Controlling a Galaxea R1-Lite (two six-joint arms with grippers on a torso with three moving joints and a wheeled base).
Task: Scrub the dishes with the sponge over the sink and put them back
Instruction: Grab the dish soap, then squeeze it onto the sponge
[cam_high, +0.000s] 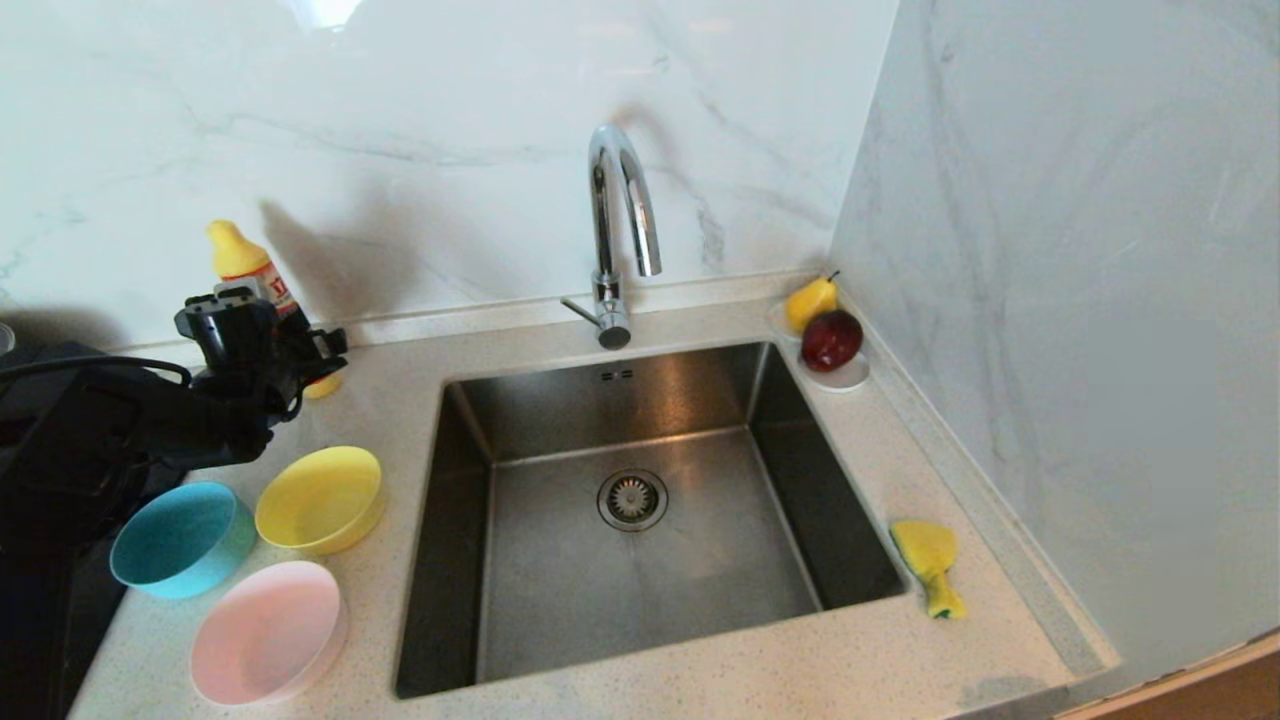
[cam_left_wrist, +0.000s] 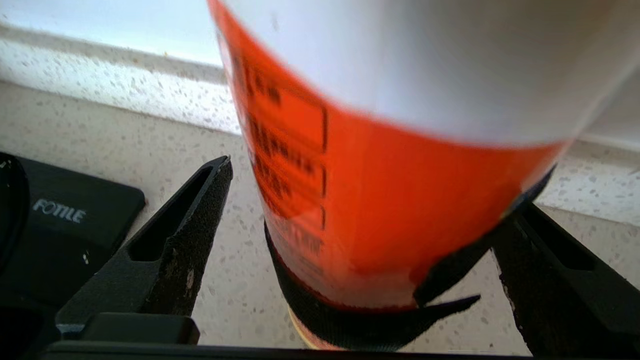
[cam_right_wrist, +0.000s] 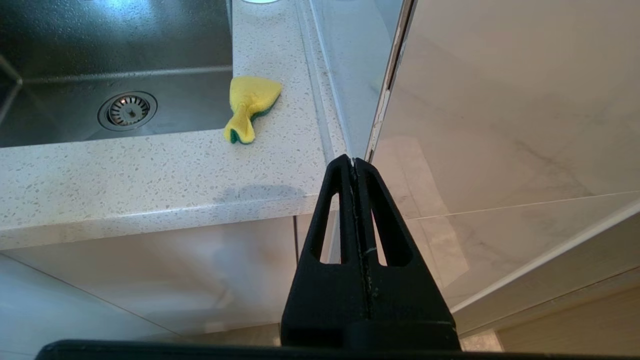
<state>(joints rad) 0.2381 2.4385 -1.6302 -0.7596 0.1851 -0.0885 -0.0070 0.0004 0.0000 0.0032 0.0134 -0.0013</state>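
Note:
Three dishes sit left of the sink (cam_high: 560, 570): a yellow bowl (cam_high: 320, 497), a light blue bowl (cam_high: 182, 537) and a pale pink bowl (cam_high: 268, 630). The sponge (cam_high: 930, 560), yellow with a green layer and pinched at one end, lies on the counter right of the sink; the right wrist view shows it too (cam_right_wrist: 250, 107). My left gripper (cam_high: 318, 352) is behind the bowls, open, with its fingers either side of a dish-soap bottle (cam_left_wrist: 400, 190) with an orange label. My right gripper (cam_right_wrist: 354, 160) is shut and empty, below the counter's front edge at the right.
A chrome faucet (cam_high: 615, 230) stands behind the sink. A white saucer (cam_high: 845, 380) with a yellow pear (cam_high: 810, 300) and a red apple (cam_high: 830, 340) sits at the back right corner. A black cooktop (cam_left_wrist: 50, 220) lies left of the bottle. A marble wall closes the right side.

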